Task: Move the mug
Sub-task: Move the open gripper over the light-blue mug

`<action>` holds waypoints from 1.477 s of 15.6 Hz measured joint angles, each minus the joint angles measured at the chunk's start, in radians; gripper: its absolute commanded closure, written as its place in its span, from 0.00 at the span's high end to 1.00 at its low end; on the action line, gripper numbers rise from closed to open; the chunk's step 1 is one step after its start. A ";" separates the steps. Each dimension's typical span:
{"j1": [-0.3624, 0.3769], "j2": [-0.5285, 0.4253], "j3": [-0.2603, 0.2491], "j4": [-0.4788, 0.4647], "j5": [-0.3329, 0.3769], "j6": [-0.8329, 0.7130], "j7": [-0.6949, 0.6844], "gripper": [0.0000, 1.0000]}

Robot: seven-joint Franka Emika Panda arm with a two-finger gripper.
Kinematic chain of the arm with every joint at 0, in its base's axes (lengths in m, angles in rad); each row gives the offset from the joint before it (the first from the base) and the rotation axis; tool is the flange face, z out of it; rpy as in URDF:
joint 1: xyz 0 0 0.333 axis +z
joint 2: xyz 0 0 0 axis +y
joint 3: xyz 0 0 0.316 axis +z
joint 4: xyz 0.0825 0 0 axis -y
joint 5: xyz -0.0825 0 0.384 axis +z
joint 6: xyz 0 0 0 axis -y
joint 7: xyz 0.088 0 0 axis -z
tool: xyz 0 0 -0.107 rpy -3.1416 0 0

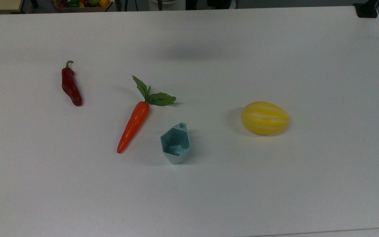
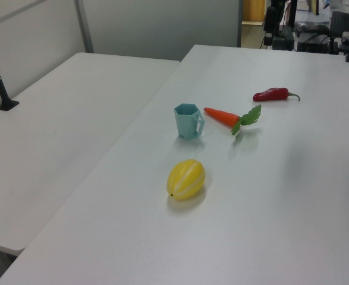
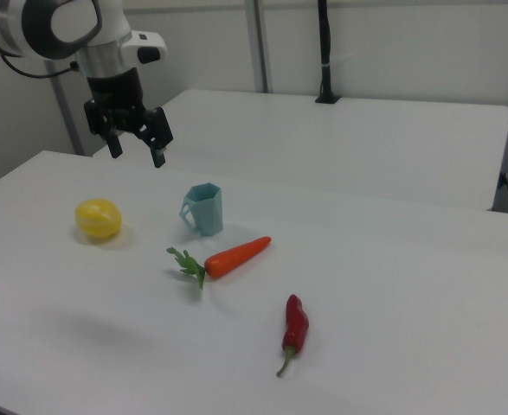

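In the top view, from left to right, a red chilli [image 1: 71,87] lies well apart from the rest, then a carrot [image 1: 133,126] lies slanted with its leaves up-right, then the mug [image 1: 175,143] stands upright just beside the carrot's right, mouth open to the camera and its tab handle pointing away, and a yellow striped melon [image 1: 265,118] rests further right on the white table [image 1: 275,184]. The spacing looks deliberate, leaving free room around the mug for a grasp. In the right view the gripper [image 3: 135,145] hangs in the air, fingers spread apart and holding nothing, above and to the right view's left of the mug [image 3: 204,208], not touching it.
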 measured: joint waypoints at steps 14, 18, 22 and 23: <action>0.000 0.001 0.000 -0.002 0.000 0.000 0.000 1.00; 0.000 0.003 0.000 -0.002 0.000 0.008 0.000 1.00; 0.003 0.020 0.000 -0.005 0.000 0.095 0.091 1.00; 0.008 0.027 0.000 -0.006 0.000 0.124 0.141 1.00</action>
